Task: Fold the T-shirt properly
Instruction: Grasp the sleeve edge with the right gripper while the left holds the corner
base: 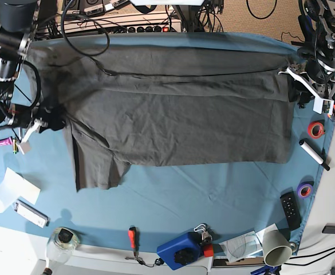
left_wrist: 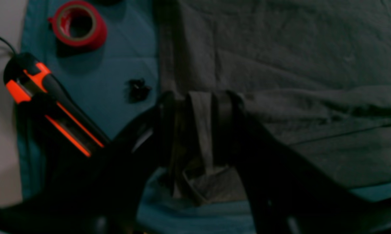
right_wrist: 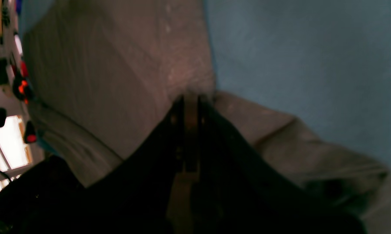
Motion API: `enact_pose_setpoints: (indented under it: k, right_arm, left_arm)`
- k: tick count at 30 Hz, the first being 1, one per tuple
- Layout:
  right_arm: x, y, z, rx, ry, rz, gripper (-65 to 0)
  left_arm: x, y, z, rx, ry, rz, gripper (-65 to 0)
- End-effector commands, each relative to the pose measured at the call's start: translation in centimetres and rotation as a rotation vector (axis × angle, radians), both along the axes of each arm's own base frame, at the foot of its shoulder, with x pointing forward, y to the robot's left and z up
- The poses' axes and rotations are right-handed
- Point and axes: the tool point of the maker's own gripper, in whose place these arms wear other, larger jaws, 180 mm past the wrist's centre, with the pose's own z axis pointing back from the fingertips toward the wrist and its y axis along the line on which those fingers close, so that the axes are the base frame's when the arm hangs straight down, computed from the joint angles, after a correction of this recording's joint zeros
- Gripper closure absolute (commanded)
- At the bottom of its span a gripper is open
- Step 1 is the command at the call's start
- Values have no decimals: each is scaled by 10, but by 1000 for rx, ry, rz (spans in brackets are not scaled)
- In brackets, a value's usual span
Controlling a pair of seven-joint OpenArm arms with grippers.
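The dark grey T-shirt (base: 178, 114) lies spread across the blue-teal tablecloth (base: 173, 200), with a fold running along its far part and one sleeve (base: 95, 166) hanging toward the front left. At the shirt's right edge, my left gripper (base: 293, 77) holds a bunched strip of the cloth between its black fingers (left_wrist: 200, 107). My right gripper (base: 50, 122) is at the shirt's left edge. Its fingertips (right_wrist: 190, 100) are pinched flat on a thin layer of the T-shirt (right_wrist: 117, 81).
Beside the left gripper lie a red tape roll (left_wrist: 79, 24), an orange-and-black tool (left_wrist: 49, 100) and a small black clip (left_wrist: 138, 89). A white marker (base: 315, 154), purple tape (base: 304, 189), a remote (base: 291, 209), a blue device (base: 181, 250) and a screwdriver (base: 132, 236) line the right and front edges.
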Motion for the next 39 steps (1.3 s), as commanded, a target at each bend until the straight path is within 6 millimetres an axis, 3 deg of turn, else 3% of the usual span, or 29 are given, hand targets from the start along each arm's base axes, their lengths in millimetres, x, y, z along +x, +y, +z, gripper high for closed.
enact_pose_setpoints:
  k: [1,8,12,20,24,27,34,39]
  right_arm:
    - [8,-7,20,-12,-63,2,0]
    - [-15,19,41,-84,-167,150,0]
    - [-15,24,59,-147,-236,195,0]
    - [-6,3,82,-235,-307,149,-13]
    - [-4,-6,90,-238,-330,114,-176]
    - [-2,-10,95,-236,-349,94,-200]
    - [43,-45,135,-388,-524,-55,-200]
    - [68,-83,145,-508,-511,-224,-200]
  left_arm:
    - [5,2,11,10,-42,-5,-198]
    - [5,2,11,10,-42,-5,-198]
    - [6,2,11,10,-43,-5,-198]
    - [6,1,11,10,-42,-5,-198]
    - [5,1,11,10,-42,-5,-198]
    - [6,2,11,10,-43,-5,-198]
    - [7,1,12,6,-50,-6,-198]
    - [10,1,14,7,-58,-6,-198]
